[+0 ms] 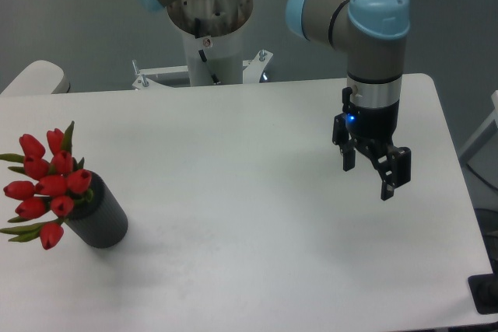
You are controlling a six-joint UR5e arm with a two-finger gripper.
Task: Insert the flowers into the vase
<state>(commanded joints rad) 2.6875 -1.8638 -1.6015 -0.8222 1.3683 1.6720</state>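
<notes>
Our gripper (369, 172) hung empty, fingers spread, while the flowers (48, 186) sat in the vase (99, 218); probably light, crushable buds, so grab stems.

Grey arm (372, 75), light-blue joint caps, black gripper (372, 176), blue light.

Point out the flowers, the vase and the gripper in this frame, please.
flowers (48, 186): fixed camera view, on a red tulip bud mid-bunch.
vase (101, 223): fixed camera view, on the dark ribbed side wall.
gripper (372, 176): fixed camera view, midway between the two black fingertips.
</notes>
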